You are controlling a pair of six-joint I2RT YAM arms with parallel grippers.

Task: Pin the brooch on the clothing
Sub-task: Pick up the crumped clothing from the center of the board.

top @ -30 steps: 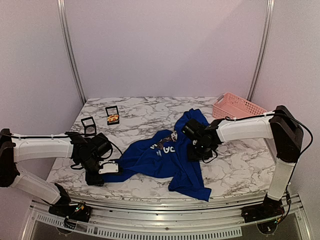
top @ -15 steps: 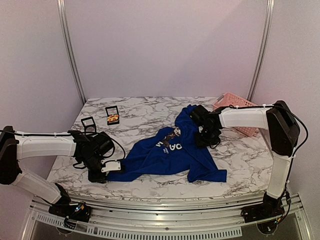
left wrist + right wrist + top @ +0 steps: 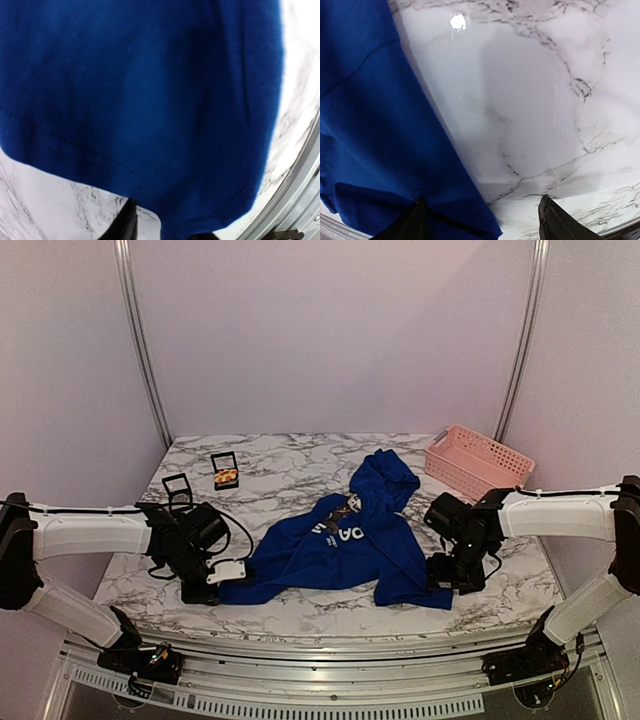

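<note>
The clothing (image 3: 330, 550), a royal blue T-shirt with part of its white print showing, lies crumpled across the middle of the marble table (image 3: 300, 465). The brooch (image 3: 227, 477) shows as a yellow-orange spot in a small open black box at the back left, far from both grippers. My left gripper (image 3: 215, 585) is at the shirt's near left corner. In the left wrist view the blue hem (image 3: 125, 172) hangs between the partly parted fingers (image 3: 120, 227), with marble showing beside it. My right gripper (image 3: 455, 575) stands open at the shirt's near right corner (image 3: 380, 165), one finger over fabric, the other over marble.
A second small black box (image 3: 177, 490) stands just left of the brooch's box. A pink slatted basket (image 3: 478, 460) sits at the back right. The table's front edge and metal rail (image 3: 320, 640) run close below both grippers.
The right arm let go of the shirt's far part and swung to its near right corner, jaws widening. The left jaws narrowed around the hem. The shirt lies much as it did just before.
</note>
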